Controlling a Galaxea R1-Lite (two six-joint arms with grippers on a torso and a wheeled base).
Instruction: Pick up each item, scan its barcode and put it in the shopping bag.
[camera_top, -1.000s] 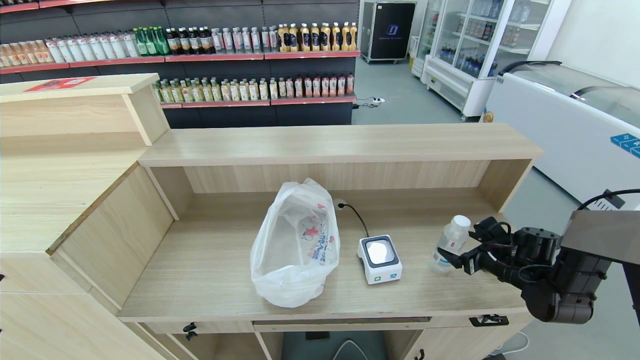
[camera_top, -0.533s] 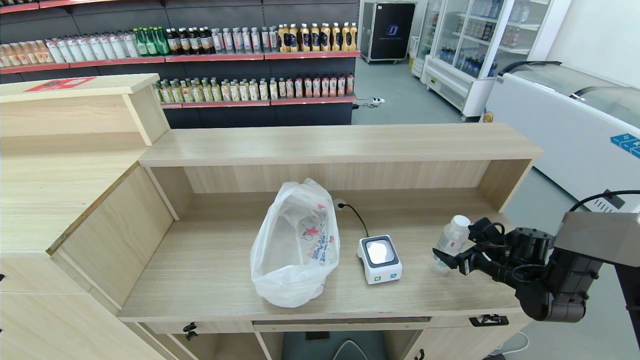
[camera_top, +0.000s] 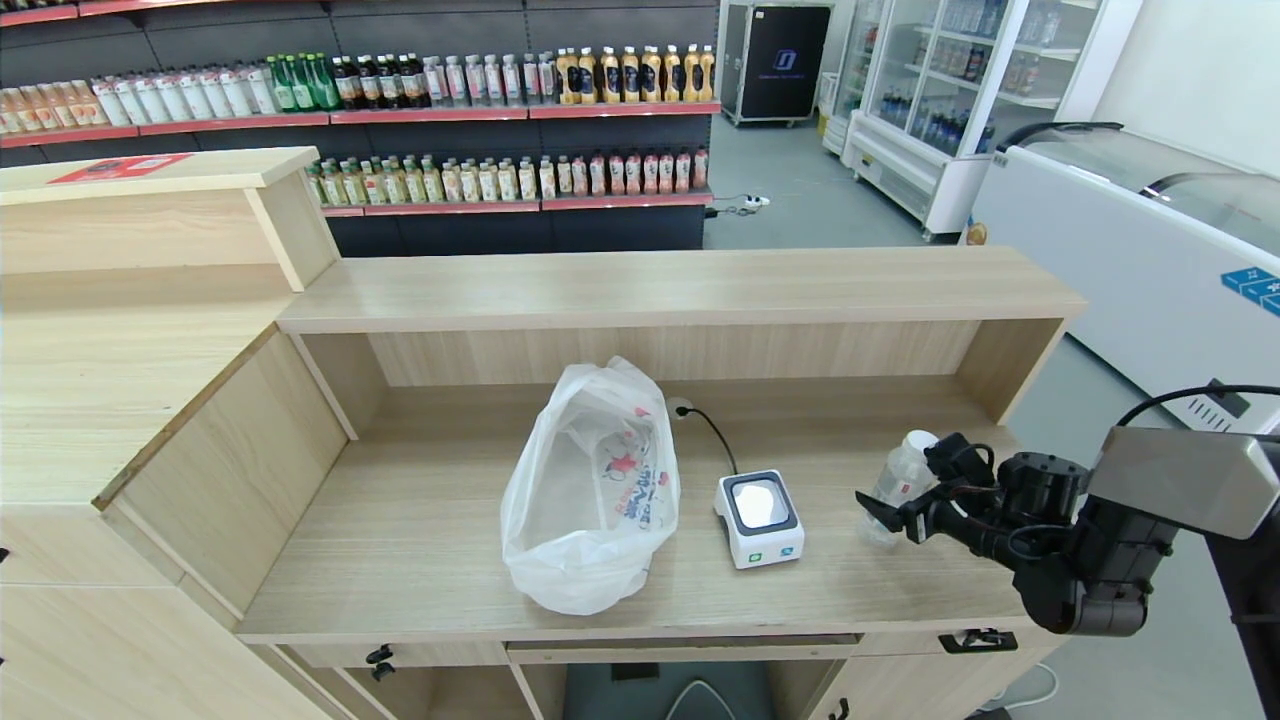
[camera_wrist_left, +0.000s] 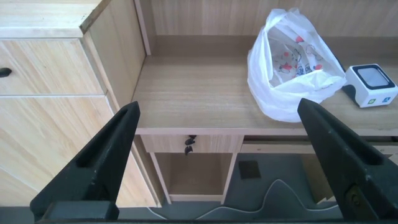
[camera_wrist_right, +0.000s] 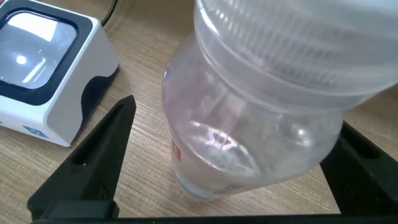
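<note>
Your right hand (camera_top: 898, 488) is spread wide around the upright clear plastic bottle (camera_top: 905, 460) on the wooden surface (camera_top: 400, 540). A white box scanner (camera_top: 760, 518) stands between it and the white plastic bag (camera_top: 595, 490). Your left hand (camera_wrist_left: 219, 107) is wide too.

Right jaws spread wide on a low, outstretched arm (camera_top: 1085, 585); left jaws wide apart too.
</note>
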